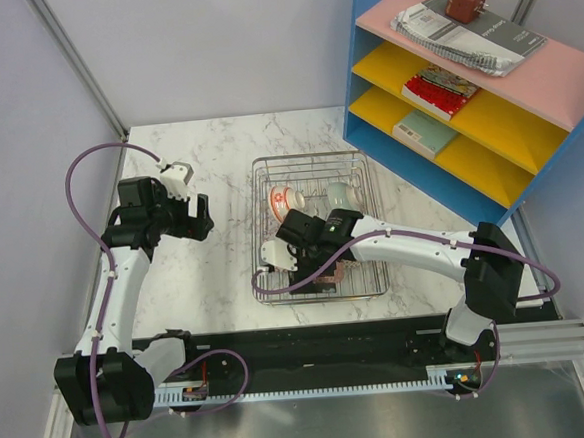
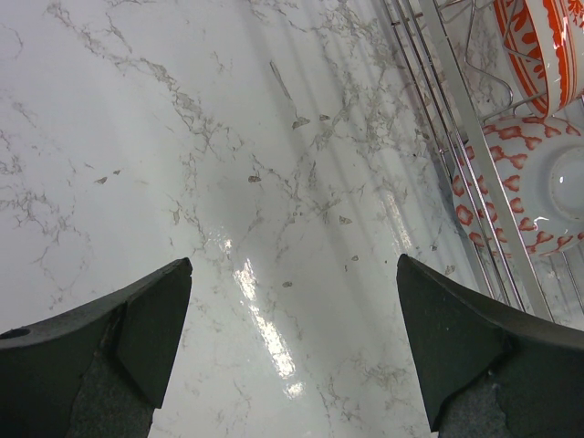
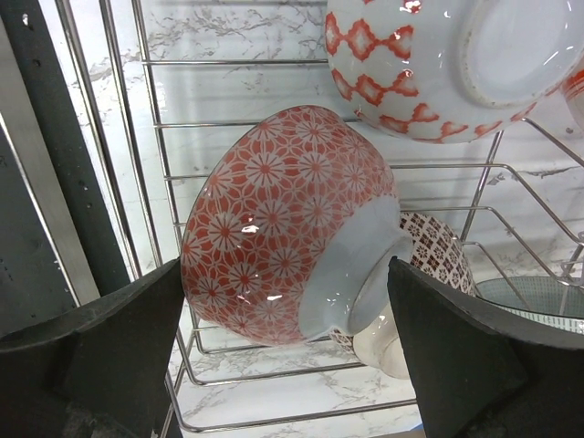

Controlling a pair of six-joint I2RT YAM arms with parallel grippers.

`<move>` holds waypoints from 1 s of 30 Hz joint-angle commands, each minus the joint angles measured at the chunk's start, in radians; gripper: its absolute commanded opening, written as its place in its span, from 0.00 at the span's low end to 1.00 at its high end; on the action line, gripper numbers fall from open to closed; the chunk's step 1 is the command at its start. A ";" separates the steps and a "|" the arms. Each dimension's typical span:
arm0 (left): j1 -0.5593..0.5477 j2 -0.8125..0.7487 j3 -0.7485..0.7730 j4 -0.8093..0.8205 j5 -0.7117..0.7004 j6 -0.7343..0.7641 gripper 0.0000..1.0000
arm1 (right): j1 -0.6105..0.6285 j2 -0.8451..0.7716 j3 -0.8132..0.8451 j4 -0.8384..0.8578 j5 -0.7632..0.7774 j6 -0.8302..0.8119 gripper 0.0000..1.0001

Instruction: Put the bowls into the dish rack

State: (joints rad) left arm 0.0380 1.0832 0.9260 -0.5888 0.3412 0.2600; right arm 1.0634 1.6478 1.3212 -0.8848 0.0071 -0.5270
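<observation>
The dish rack (image 1: 313, 157) is a silver wire basket at mid-table. My right gripper (image 1: 311, 271) reaches into its near end and stands open. In the right wrist view its fingertips flank a red-orange bowl (image 3: 274, 228) with white flowers, lying on its side on the rack wires (image 3: 228, 62). A brown-patterned bowl (image 3: 440, 251) leans behind it, a white bowl with red diamonds (image 3: 420, 55) stands above, and a teal rim (image 3: 538, 297) shows at right. My left gripper (image 2: 292, 265) hangs open over bare marble left of the rack (image 2: 461, 109); two red-and-white bowls (image 2: 525, 187) sit in the rack.
A blue shelf unit (image 1: 444, 98) with yellow shelves and a pink top holds books and a brown block at the back right. Grey walls close the left and rear. Purple cables loop from both arms.
</observation>
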 commanded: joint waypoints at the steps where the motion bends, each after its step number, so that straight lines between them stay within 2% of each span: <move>1: 0.007 -0.019 0.002 0.026 0.002 0.015 1.00 | -0.003 -0.022 0.024 -0.006 -0.045 -0.011 0.98; 5: 0.007 -0.022 0.000 0.026 0.005 0.016 1.00 | -0.003 -0.013 0.012 -0.006 -0.058 -0.011 0.98; 15: 0.005 -0.023 -0.001 0.026 0.005 0.019 1.00 | -0.005 -0.005 -0.048 0.017 -0.073 -0.007 0.79; 19: 0.007 -0.025 0.000 0.024 0.010 0.018 1.00 | -0.005 0.000 -0.033 0.017 -0.068 -0.005 0.79; 22: 0.007 -0.025 0.002 0.024 0.013 0.021 1.00 | -0.003 -0.009 -0.004 0.017 -0.047 -0.002 0.80; 30: 0.005 -0.020 0.016 0.017 0.062 0.039 1.00 | -0.074 -0.112 0.095 0.093 0.077 0.051 0.98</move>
State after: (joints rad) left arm 0.0383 1.0832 0.9260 -0.5896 0.3477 0.2615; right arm 1.0458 1.6382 1.3308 -0.8669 0.0151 -0.5163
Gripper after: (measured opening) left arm 0.994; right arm 0.966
